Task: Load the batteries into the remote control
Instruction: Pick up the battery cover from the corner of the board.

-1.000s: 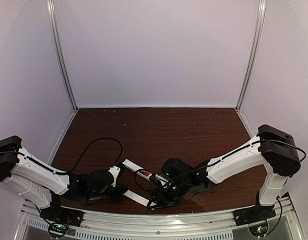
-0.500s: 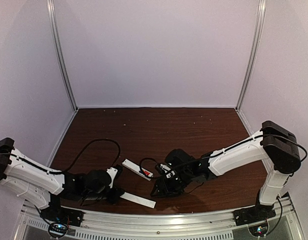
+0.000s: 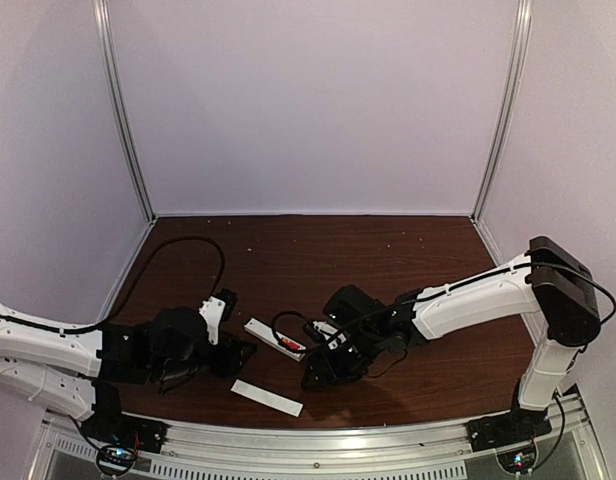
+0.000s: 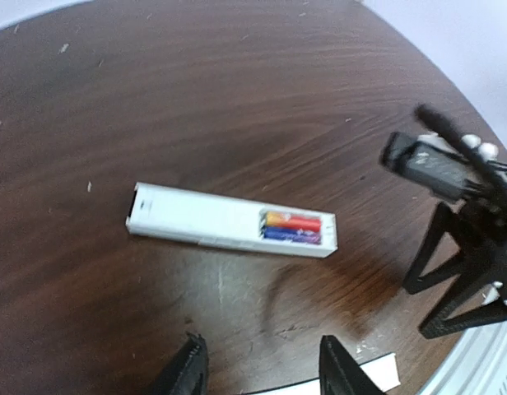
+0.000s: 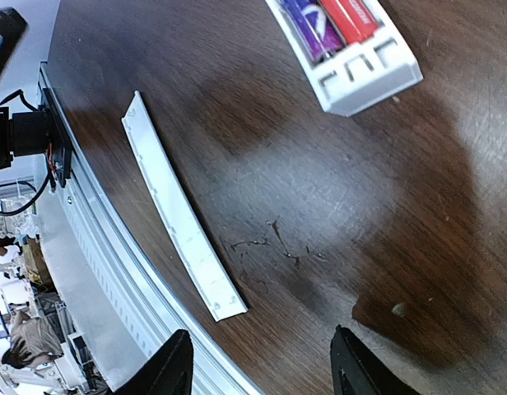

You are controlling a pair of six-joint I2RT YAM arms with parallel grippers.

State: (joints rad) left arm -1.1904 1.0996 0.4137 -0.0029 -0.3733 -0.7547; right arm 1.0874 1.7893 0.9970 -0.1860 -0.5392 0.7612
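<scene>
The slim white plastic remote control (image 4: 206,219), red-orange and blue-purple batteries (image 4: 292,228) seated, lies crosswise ahead of my parted, empty left fingers (image 4: 188,374) (right fingers (image 5: 176,367) likewise parted, empty).

A dark wood-grain table (image 3: 388,260) filled the booth. A pale, plain back wall (image 3: 308,100) rose behind it, with matching side walls (image 3: 38,150) left and right, joined at the corners by two metal posts (image 3: 123,110). A silver rail (image 3: 318,432) ran along the near edge. Fine scratches (image 5: 270,239) and light specks marked the tabletop, which reflected soft, even light.
</scene>
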